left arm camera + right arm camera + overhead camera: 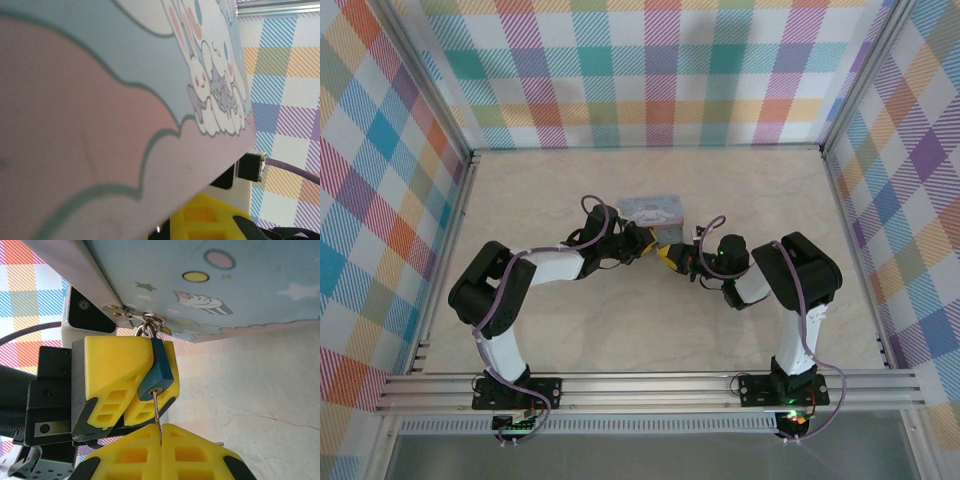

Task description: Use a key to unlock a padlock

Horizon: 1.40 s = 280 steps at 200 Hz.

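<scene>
The padlock (161,371) is a small teal block. Its shackle hangs through the hasp (150,322) of the pale blue cartoon-printed tin (235,285). My left gripper (148,385) is shut on the padlock, with a yellow finger on each side of its body. The key (157,412) is a thin metal blade with its tip in the keyhole on the padlock's underside. My right gripper (161,432) is shut on the key just below the lock. From above, both grippers (645,243) (672,257) meet at the tin's (653,211) near side. In the left wrist view the tin's side (100,125) lies close, above a yellow finger (210,220).
The tin rests on the pale marble-patterned tabletop (750,190), near its middle. Checked walls (650,70) close in the back and both sides. An aluminium rail (650,385) runs along the near edge by the arm bases. A purple cable (292,170) hangs near the tin's corner.
</scene>
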Motion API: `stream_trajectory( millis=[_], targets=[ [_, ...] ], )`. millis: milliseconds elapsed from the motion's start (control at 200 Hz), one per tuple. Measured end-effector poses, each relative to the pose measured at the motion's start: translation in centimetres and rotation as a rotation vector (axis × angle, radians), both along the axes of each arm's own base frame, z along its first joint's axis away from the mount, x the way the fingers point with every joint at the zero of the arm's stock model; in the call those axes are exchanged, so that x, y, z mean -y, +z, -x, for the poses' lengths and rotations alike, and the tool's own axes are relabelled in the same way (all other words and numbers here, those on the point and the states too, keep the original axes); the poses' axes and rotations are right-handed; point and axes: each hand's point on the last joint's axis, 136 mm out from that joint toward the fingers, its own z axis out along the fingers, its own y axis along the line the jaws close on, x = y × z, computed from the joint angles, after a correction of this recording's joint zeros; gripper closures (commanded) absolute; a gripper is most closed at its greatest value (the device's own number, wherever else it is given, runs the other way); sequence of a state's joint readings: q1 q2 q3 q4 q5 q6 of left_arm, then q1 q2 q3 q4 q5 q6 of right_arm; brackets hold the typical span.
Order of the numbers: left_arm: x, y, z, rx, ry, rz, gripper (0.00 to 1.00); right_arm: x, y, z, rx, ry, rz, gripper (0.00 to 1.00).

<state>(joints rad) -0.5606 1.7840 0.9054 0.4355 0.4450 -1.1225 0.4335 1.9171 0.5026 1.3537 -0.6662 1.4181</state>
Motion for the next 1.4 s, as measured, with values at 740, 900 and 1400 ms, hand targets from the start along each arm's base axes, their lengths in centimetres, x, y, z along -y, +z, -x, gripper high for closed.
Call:
stream_trajectory(
  millis=[740,900,1400],
  targets=[
    [-0.4,0.3,-0.3,0.024,0.019,0.031,0.92,-0.4,0.5,-1.0,-0.097,-0.016,-0.054,1.00],
    [-0.5,0.1,-0.4,0.022,0.026,0.027,0.92,-0.4,0.3,-1.0,-0.159,-0.028,-0.077,1.00],
    [-0.7,0.2,-0.5,0.020,0.044,0.045,0.92,-0.4,0.2,-1.4,-0.283,-0.064,-0.136,1.00]
  ],
)
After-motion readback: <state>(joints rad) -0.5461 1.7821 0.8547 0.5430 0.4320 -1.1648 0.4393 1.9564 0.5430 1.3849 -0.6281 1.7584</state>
